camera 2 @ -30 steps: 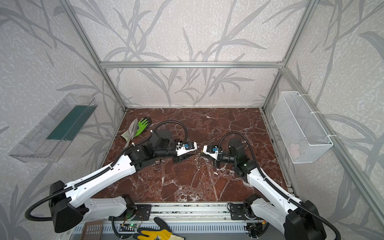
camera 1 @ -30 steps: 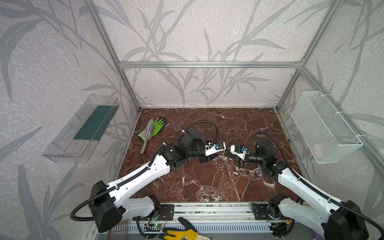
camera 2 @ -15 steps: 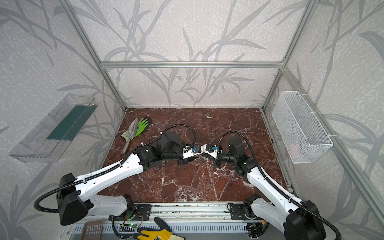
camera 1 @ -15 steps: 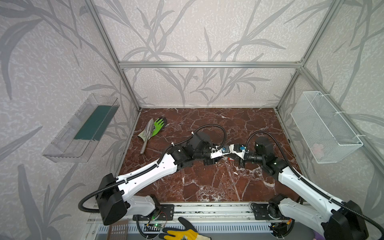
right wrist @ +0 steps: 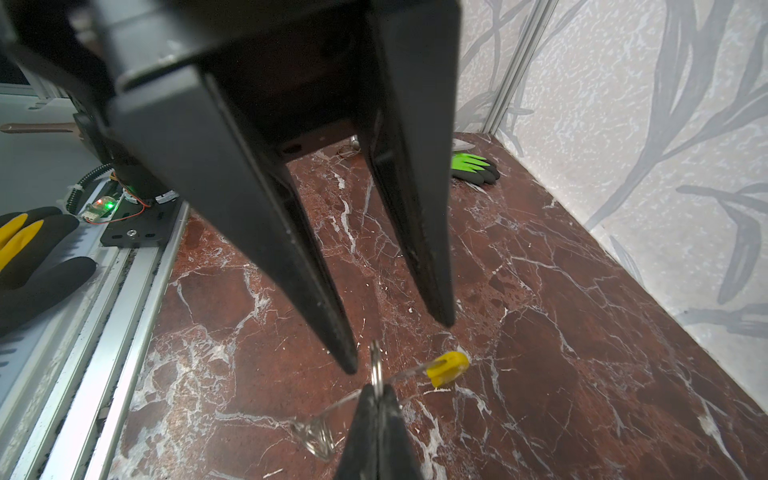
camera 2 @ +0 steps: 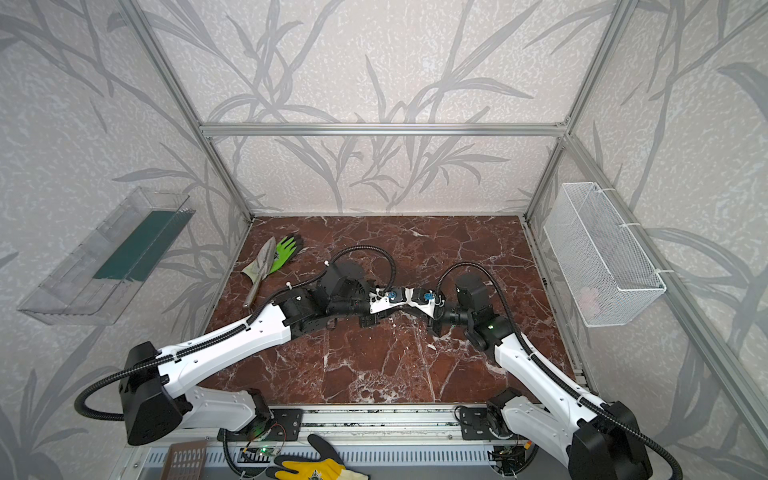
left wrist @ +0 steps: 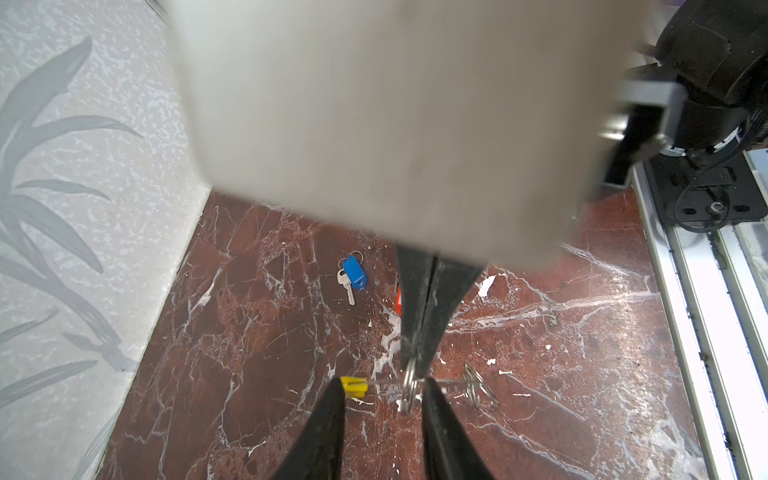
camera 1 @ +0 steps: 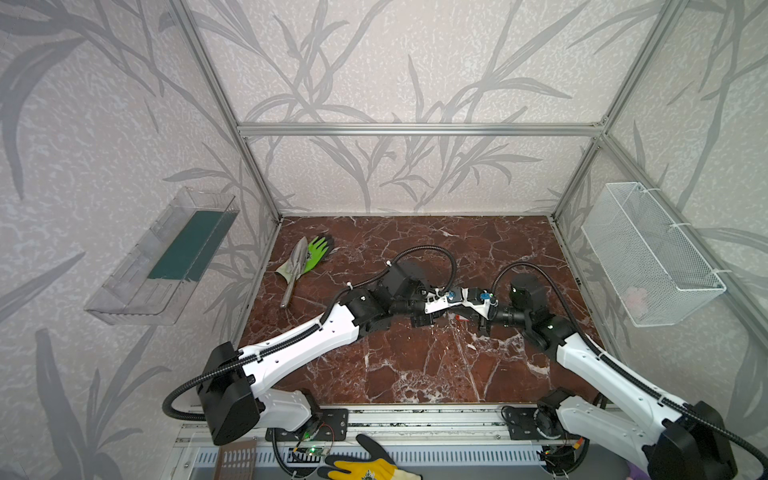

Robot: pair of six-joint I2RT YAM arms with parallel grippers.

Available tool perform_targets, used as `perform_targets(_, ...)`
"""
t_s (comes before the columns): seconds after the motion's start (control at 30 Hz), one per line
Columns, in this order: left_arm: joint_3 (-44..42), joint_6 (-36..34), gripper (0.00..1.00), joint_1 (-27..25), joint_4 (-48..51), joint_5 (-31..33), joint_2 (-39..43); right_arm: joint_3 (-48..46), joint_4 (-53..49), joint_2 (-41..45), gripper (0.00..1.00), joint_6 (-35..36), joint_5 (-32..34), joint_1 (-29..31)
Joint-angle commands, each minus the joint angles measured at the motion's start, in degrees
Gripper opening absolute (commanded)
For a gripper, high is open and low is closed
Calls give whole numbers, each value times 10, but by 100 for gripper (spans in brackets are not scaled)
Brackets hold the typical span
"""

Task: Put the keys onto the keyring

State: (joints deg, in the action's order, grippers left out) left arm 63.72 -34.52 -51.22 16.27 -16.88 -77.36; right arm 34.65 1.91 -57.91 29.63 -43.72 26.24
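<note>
Grey keyring (left wrist: 409, 390) pinched in right end effector (left wrist: 417, 366).

- I see the left arm (camera 1: 299, 349) and right arm (camera 1: 615, 374) with white shell links, black joints and boxy black base housings.
- A black corrugated cable (camera 1: 432, 252) runs off each wrist, held with white zip ties.
- My left gripper (left wrist: 384, 384) and right gripper (right wrist: 376, 392) have long, black, tapered fingers (left wrist: 328, 432).
- There's a small green light (camera 2: 491, 327) on the right arm's black joint.

Left gripper (left wrist: 384, 386) advanced rightward, reaching right gripper (left wrist: 415, 361); jaws narrowed.
</note>
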Motion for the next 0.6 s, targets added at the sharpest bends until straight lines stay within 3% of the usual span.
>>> perform_targets(0.0,11,-4,32,-3,6,-21,-10,10,22,12,0,-6,-3,-1)
perform_targets(0.37,-15,24,20,-3,-30,-7,-1,-6,56,29,0,-19,-8,-2)
perform_targets(0.57,-10,23,18,-2,-13,-17,-8,-13,87,32,0,-32,-18,-1)
